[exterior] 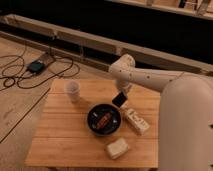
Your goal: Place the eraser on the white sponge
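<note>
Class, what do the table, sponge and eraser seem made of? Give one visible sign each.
Table: wood, matte, plank seams show. Sponge: probably foam, pale, soft-looking rounded corners. Eraser: likely rubber, dull black block, held in the gripper above the table, just behind the bowl.

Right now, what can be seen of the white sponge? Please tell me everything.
The white sponge is a pale off-white rectangular pad with rounded corners, soft-looking. It lies flat, slightly turned, near the front edge of the wooden table, just in front of the black bowl. Nothing rests on it; only the table seems to touch it. The hand, with the eraser, is beyond the bowl, away from it.
</note>
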Tool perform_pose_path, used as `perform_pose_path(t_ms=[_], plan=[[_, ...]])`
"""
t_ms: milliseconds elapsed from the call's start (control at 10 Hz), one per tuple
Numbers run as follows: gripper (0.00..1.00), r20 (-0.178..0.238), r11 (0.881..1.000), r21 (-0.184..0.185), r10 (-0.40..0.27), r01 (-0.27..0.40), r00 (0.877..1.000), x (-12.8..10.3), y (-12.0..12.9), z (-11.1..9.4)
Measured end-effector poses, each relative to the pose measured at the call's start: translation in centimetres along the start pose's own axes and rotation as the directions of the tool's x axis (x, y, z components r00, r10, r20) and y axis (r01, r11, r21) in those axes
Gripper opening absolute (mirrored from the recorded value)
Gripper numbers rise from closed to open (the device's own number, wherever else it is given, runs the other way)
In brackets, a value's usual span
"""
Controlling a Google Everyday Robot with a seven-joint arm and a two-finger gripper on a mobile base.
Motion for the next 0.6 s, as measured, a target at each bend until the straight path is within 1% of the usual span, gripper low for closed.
perform_pose_path(t_ms=[200,300,400,500,600], plan=[[0.0,0.037,0.997,-0.05,0.061,-0.059,0.997,-3.5,1.3,-1.3],[0.0,0.054,0.995,-0.061,0.083,-0.079,0.995,-4.8,1.7,-1.6],[0.0,0.086,0.99,-0.075,0.123,-0.117,0.989,-6.9,2.1,-2.0],[0.0,0.11,0.985,-0.083,0.16,-0.151,0.981,-8.5,2.3,-2.2],[0.0,0.132,0.977,-0.089,0.204,-0.193,0.97,-10.0,2.6,-2.2]])
